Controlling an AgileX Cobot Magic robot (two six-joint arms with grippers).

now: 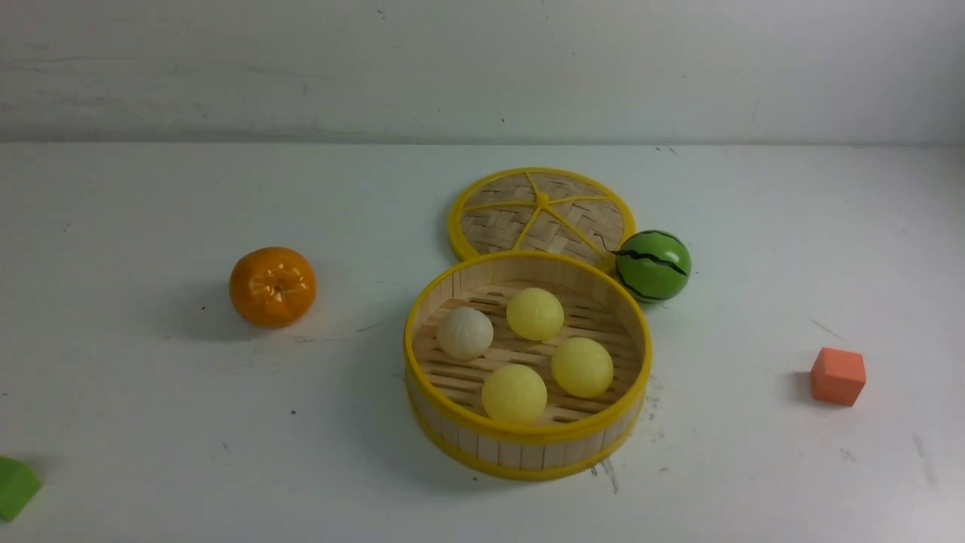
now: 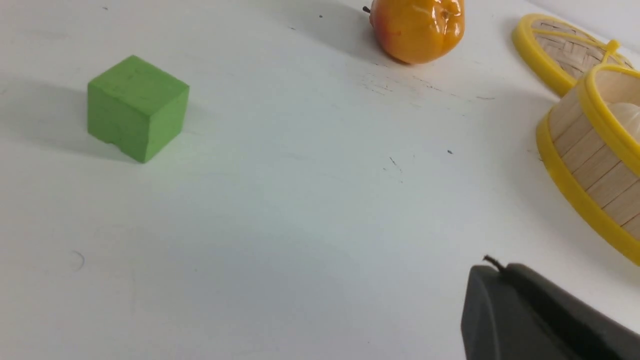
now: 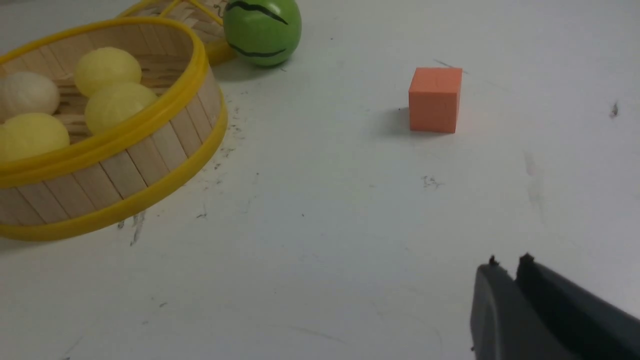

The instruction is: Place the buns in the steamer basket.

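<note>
Item: all four buns point(image 1: 523, 356) lie inside the steamer basket point(image 1: 528, 441) mid-worktop towards the near edge; my left gripper point(image 2: 492, 270) and right gripper point(image 3: 507, 267) seemingly pressed together, empty; loading looks done, next only staying withdrawn.

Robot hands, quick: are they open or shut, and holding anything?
Left gripper: shut, holding nothing.
Right gripper: shut, holding nothing.
</note>
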